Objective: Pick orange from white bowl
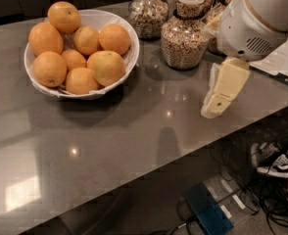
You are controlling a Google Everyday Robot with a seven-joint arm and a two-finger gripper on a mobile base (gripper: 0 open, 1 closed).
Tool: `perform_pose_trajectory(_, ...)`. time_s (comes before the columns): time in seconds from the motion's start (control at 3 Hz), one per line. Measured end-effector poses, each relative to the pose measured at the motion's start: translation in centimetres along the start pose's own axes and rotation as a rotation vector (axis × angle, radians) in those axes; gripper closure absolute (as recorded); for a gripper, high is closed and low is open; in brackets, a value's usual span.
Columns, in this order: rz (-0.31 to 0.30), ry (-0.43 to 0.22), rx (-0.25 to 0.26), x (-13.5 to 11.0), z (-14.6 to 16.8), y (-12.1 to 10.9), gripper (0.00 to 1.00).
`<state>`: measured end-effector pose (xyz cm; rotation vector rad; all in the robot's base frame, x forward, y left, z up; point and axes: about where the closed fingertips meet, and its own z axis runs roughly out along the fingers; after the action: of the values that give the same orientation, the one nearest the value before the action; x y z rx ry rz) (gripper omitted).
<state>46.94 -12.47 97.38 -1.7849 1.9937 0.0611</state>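
Observation:
The white bowl (130, 39) stands on the grey countertop at the back left and holds several oranges. The largest, paler orange (107, 66) lies at the bowl's front right, against the rim. My gripper (211, 110) hangs from the white arm at the right, pointing down and left over the counter's front right part. It is well to the right of the bowl, in front of the glass jars, and holds nothing that I can see.
Three cereal-filled glass jars (183, 31) stand at the back, right of the bowl. A white paper (287, 60) lies at the far right. The counter's front edge runs diagonally; below it are a blue box (207, 210), shoes (274, 161) and cables.

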Motion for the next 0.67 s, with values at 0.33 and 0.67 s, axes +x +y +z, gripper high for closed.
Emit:
perform_pose_trajectory(0.33, 0.029, -0.116, -0.016, -2.0, 2.4, -0.7, 0.00)
perform_pose_trajectory(0.67, 0.006, -0.252, -0.045, -6.9, 5.6, -2.5, 0.00)
